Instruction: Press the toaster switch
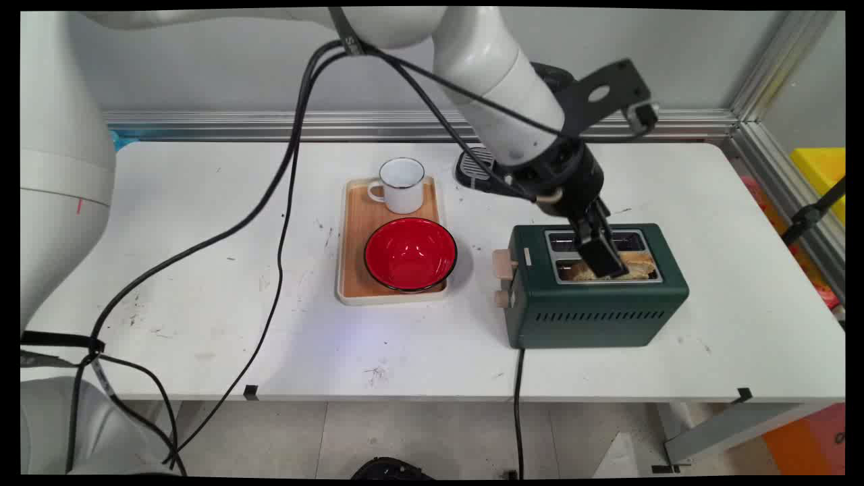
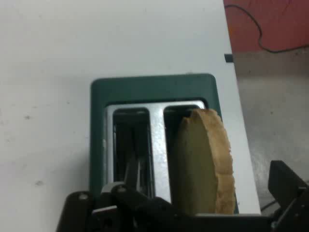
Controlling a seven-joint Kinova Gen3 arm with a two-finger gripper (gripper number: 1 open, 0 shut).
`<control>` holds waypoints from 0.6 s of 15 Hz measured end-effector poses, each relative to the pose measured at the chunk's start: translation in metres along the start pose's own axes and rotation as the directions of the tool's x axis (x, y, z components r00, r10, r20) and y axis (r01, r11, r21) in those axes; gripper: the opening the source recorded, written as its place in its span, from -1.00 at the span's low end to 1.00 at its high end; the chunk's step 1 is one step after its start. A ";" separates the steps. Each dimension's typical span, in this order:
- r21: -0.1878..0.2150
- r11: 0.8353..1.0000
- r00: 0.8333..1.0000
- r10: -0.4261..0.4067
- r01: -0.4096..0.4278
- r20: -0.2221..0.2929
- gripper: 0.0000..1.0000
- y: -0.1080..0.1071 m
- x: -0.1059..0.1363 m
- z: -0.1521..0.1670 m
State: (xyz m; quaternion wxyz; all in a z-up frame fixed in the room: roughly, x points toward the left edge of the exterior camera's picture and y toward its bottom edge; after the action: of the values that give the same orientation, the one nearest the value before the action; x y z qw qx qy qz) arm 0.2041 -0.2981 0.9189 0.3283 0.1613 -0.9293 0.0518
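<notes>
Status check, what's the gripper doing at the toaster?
Gripper over green toaster, at bread slice in near slot. Far slot empty. Tray alongside.

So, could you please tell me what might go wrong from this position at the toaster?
1. The pincer reaches down onto the toaster beside the bread; a squeeze might crumble the slice, or it could slip away.
2. The bread stands in one slot only, near its wall; a tilted pull might jam it against the metal edge.
3. The toaster is unfixed on the table; a sideways push may shift it.
</notes>
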 end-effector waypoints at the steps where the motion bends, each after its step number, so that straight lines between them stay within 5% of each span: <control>1: 0.001 1.000 1.000 -0.001 0.001 -0.007 1.00 -0.001 0.002 -0.005; 9: -0.008 1.000 0.998 -0.001 0.001 -0.065 1.00 -0.010 0.019 -0.063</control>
State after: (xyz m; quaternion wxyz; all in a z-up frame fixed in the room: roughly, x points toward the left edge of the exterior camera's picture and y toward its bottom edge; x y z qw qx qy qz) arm 0.2309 -0.2997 0.9795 0.3589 0.1588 -0.9182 0.0533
